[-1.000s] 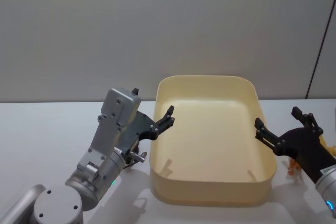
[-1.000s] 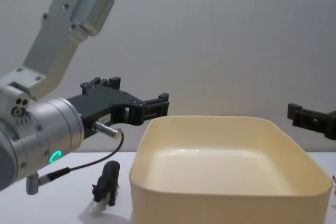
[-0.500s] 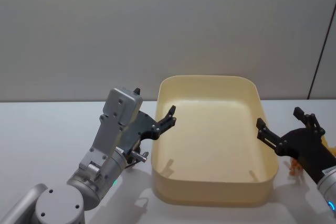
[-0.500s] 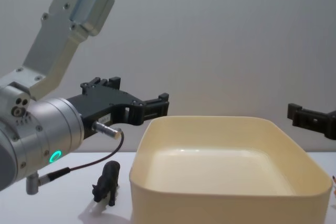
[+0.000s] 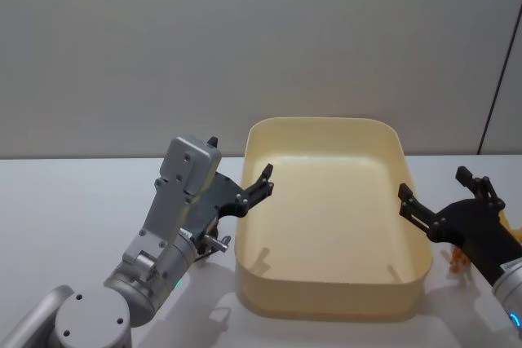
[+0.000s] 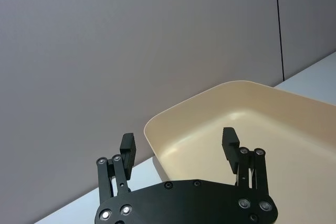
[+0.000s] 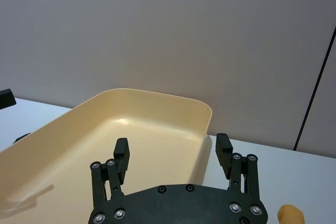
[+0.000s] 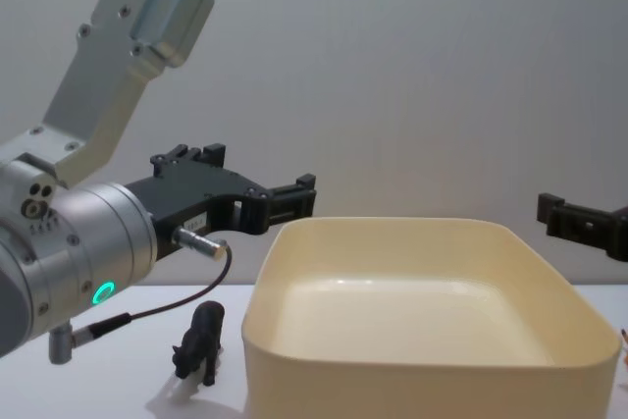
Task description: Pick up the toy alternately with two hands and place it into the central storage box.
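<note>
Two released hands, left hand (image 6: 178, 140) and right hand (image 7: 172, 145), flank storage box (image 5: 326, 299) | white table (image 5: 65, 201), grey wall (image 5: 245, 38) | orange toy (image 5: 455, 263) mostly hidden

The box (image 5: 326, 303) is smooth cream plastic with a soft sheen. The left gripper (image 6: 178, 141) and right gripper (image 7: 172, 146) are matt black with shiny screw heads. The left arm (image 8: 78, 242) is brushed silver metal. The bench (image 5: 73, 201) is matt white.
</note>
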